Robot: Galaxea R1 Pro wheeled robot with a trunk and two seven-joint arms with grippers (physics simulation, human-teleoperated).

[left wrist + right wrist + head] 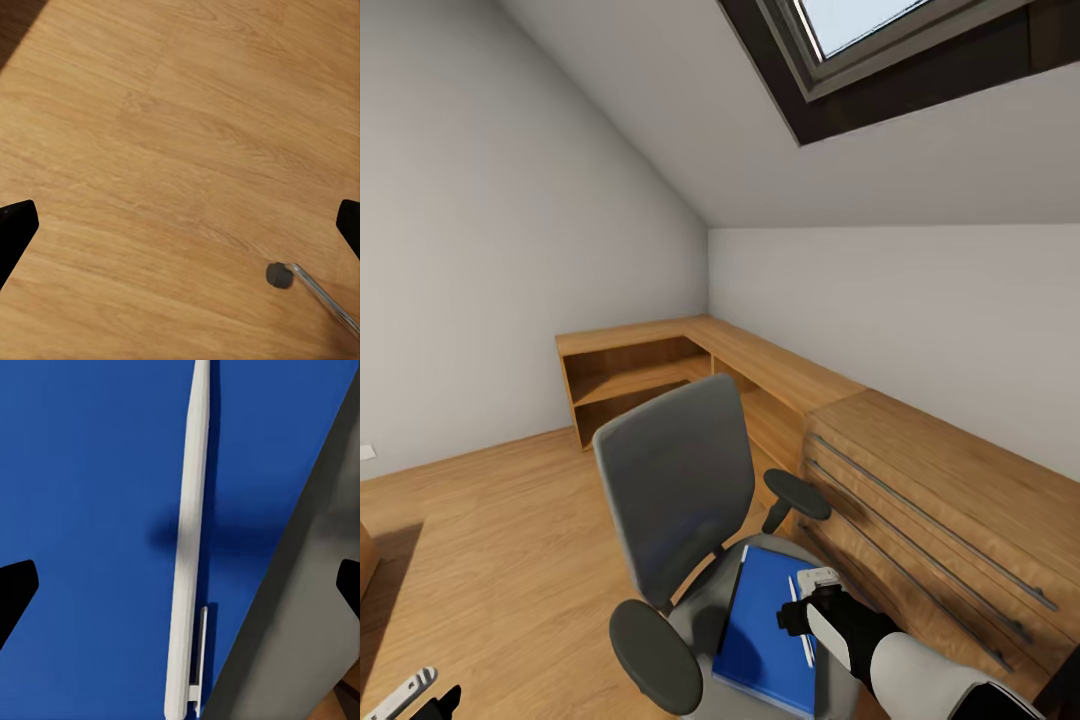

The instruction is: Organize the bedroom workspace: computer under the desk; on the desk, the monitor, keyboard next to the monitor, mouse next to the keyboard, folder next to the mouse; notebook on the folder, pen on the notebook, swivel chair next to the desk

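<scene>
Pen [187, 540] lies flat on the folder [82, 510], near its edge beside the grey chair [675, 490] seat. Right gripper [180, 585] sits directly above it, fingers spread wide, pen centred in the gap, no contact. Head view: folder on the seat, gripper over its right edge, wood drawer chest [950, 500] close by. Left gripper [180, 225] also spread, high over bare wood floor [150, 135] near a chair castor [278, 274].

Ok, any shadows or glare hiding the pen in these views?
Right wrist view: the pen is sharp against the folder, with a soft dark shadow blot across its middle, and no glare. Head view: the pen is a thin pale line beside the right gripper, evenly lit. Left wrist view: lit floor with a dark shadow across the top left corner.
</scene>
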